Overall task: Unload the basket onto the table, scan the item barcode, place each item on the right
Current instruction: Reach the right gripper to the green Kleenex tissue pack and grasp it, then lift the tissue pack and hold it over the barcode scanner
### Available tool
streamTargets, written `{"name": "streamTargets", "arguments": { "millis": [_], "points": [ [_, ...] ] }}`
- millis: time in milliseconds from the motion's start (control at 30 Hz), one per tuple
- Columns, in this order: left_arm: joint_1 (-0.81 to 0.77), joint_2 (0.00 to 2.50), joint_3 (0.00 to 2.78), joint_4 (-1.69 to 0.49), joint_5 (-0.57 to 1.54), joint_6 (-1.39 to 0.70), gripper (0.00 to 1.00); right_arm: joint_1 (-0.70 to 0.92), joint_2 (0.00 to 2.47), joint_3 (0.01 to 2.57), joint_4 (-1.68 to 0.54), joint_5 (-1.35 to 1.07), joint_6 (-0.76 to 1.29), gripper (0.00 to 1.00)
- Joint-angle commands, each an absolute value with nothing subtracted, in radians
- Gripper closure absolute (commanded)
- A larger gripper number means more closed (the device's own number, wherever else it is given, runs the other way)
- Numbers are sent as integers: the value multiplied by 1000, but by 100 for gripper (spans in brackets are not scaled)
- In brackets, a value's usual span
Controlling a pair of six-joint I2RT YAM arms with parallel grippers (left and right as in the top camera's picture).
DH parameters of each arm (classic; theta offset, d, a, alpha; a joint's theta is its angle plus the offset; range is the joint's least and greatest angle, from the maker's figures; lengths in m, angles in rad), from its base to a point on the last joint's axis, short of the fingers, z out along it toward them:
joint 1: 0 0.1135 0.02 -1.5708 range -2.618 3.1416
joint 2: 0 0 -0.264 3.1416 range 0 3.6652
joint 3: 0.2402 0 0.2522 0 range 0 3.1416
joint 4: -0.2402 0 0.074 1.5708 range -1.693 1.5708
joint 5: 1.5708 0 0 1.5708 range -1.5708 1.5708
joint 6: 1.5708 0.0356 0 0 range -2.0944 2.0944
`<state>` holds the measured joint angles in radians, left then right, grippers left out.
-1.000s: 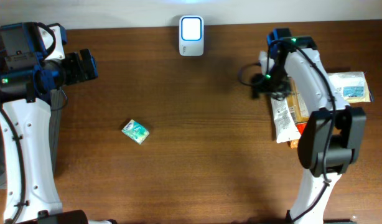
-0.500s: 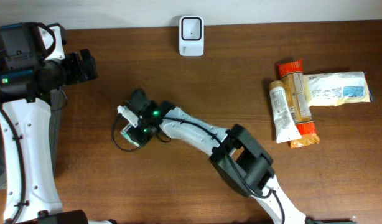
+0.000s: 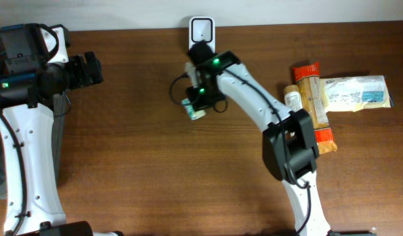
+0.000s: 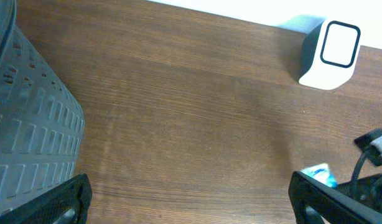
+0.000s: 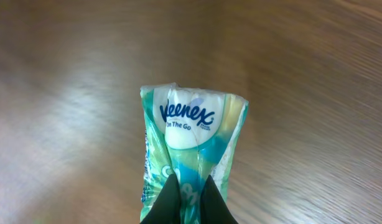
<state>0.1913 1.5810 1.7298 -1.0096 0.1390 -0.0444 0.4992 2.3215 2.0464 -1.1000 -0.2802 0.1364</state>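
Note:
The item is a green and white Kleenex tissue pack (image 5: 192, 134). My right gripper (image 5: 190, 182) is shut on its lower end, the film pinched between the two black fingers. From overhead, the pack (image 3: 192, 110) hangs at the right gripper (image 3: 197, 103) a short way in front of the white barcode scanner (image 3: 201, 29) at the table's back edge. In the left wrist view the scanner (image 4: 331, 53) stands at the top right and the pack (image 4: 319, 175) shows low on the right. My left gripper (image 3: 90, 69) stays far left, open and holding nothing (image 4: 191, 200).
At the right lies a pile of goods: a white tube (image 3: 293, 108), an orange packet (image 3: 314, 98) and a white pouch (image 3: 356, 92). A grey ribbed bin (image 4: 29, 130) fills the left of the left wrist view.
The right arm swung from the pile at the right to the pack at centre left, shut on it and carried it up towards the scanner. The left arm stayed still.

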Motion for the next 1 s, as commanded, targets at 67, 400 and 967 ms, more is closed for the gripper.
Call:
{"name": "streamTargets", "arguments": {
  "millis": [67, 400, 967],
  "points": [
    [195, 1574, 1732, -1008, 142, -29, 1, 470, 2301, 1921, -1020, -325, 219, 25],
    [195, 1574, 1732, -1008, 142, -29, 1, 414, 2363, 1911, -1026, -453, 108, 69],
    [195, 1574, 1732, -1008, 142, -29, 1, 313, 2362, 1878, -1096, -1096, -128, 96]
  ]
}}
